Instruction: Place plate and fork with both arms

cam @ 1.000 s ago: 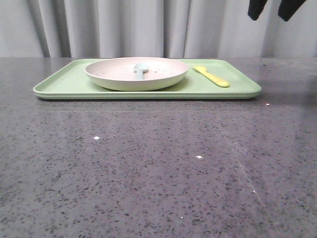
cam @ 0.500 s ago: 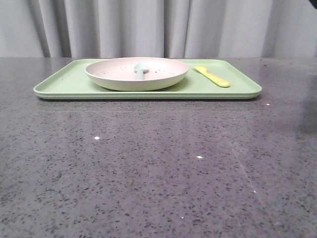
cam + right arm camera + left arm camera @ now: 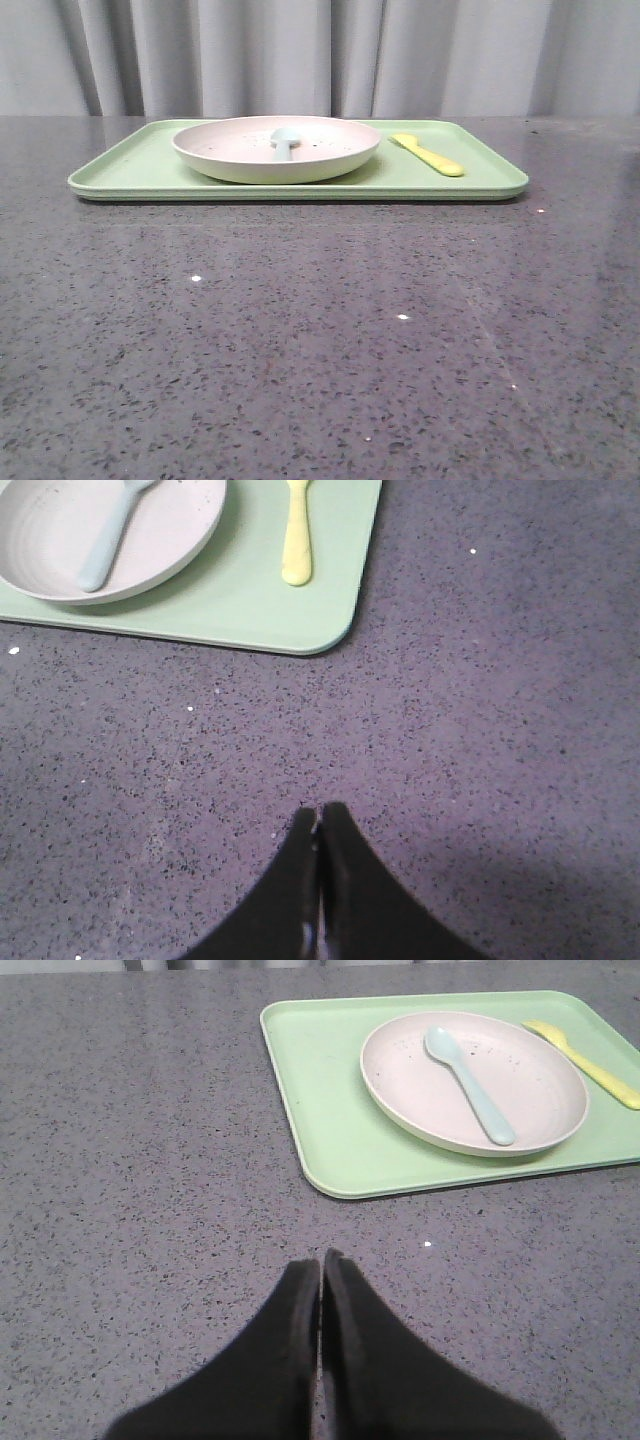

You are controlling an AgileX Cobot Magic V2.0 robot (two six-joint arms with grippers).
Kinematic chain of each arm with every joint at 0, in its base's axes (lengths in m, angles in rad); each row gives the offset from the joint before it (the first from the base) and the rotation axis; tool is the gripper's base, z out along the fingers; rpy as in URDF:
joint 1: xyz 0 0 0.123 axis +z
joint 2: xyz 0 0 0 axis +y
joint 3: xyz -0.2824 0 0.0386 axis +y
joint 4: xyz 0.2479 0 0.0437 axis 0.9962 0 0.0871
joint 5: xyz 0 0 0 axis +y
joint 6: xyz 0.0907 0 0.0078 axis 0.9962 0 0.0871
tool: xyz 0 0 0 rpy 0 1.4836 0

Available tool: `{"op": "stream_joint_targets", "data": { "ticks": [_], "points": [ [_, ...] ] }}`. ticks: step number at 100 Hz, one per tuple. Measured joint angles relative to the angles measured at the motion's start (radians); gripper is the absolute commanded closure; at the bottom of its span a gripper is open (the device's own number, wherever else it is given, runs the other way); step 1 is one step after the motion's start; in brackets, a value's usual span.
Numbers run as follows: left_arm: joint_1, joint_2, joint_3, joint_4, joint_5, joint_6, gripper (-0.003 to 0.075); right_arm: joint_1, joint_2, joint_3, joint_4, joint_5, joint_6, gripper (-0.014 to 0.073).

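Both tools, left [image 3: 320, 1265] and right [image 3: 319, 815], are clenched empty; the stiff plate [image 3: 475, 1082] likely wants a rim grip, the light, slippery fork [image 3: 296, 535] its handle.

The tray [image 3: 150, 170] is flat light green. The plate [image 3: 240, 160] is off-white, perhaps faintly pink, with fine dark speckles. The spoon [image 3: 470, 1085] is pale blue-green, the fork [image 3: 430, 155] pale yellow. The table [image 3: 300, 340] is grey with dark flecks. Both grippers [image 3: 321, 1265] [image 3: 319, 815] are black; the curtain [image 3: 300, 55] is pale grey.
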Motion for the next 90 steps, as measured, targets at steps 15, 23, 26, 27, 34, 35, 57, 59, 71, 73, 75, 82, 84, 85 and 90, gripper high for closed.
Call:
{"op": "stream_joint_targets", "data": {
  "ticks": [15, 23, 26, 27, 34, 35, 57, 59, 71, 73, 75, 82, 84, 85, 90],
  "points": [
    [0.000, 0.000, 0.004, 0.000, -0.004, 0.000, 0.0741, 0.000, -0.147, 0.064, -0.016, 0.000, 0.000, 0.0660],
    [0.000, -0.002, 0.018, 0.000, -0.024, 0.000, 0.0741, 0.000, -0.219, 0.098, -0.033, 0.000, 0.000, 0.0660],
    [0.000, -0.007, 0.026, 0.000, -0.030, 0.000, 0.0741, 0.000, -0.251, 0.109, -0.041, 0.000, 0.000, 0.0660],
    [0.000, -0.007, 0.029, 0.000, -0.033, 0.000, 0.0741, 0.000, -0.258, 0.112, -0.041, 0.000, 0.000, 0.0660],
    [0.000, -0.024, 0.049, -0.002, -0.045, 0.000, 0.0741, 0.000, -0.321, 0.137, -0.050, 0.000, 0.000, 0.0660],
    [0.000, -0.027, 0.051, -0.002, -0.046, 0.000, 0.0741, 0.000, -0.333, 0.141, -0.050, 0.000, 0.000, 0.0660],
    [0.000, -0.118, 0.117, -0.009, -0.086, 0.000, 0.0741, 0.000, -0.499, 0.211, -0.052, 0.005, 0.000, 0.0660],
    [0.000, -0.127, 0.125, -0.010, -0.089, 0.000, 0.0741, 0.000, -0.512, 0.216, -0.054, 0.005, 0.000, 0.0660],
    [0.000, -0.185, 0.149, -0.010, -0.093, -0.001, 0.0741, 0.000, -0.568, 0.234, -0.056, 0.015, 0.000, 0.0660],
    [0.000, -0.194, 0.154, -0.010, -0.093, -0.001, 0.0741, 0.000, -0.575, 0.237, -0.056, 0.016, 0.000, 0.0660],
    [0.000, -0.203, 0.157, -0.010, -0.093, -0.001, 0.0741, 0.000, -0.579, 0.238, -0.056, 0.019, 0.000, 0.0660],
    [0.000, -0.231, 0.167, -0.010, -0.093, -0.001, 0.0741, 0.000, -0.591, 0.238, -0.056, 0.023, 0.000, 0.0660],
    [0.000, -0.237, 0.170, -0.010, -0.093, -0.001, 0.0741, 0.000, -0.593, 0.238, -0.056, 0.025, 0.000, 0.0660],
    [0.000, -0.239, 0.170, -0.010, -0.093, -0.001, 0.0741, 0.000, -0.592, 0.238, -0.056, 0.025, 0.000, 0.0660],
    [0.000, -0.250, 0.174, -0.010, -0.093, -0.001, 0.0741, 0.000, -0.593, 0.238, -0.056, 0.028, 0.000, 0.0660]
  ]
}}
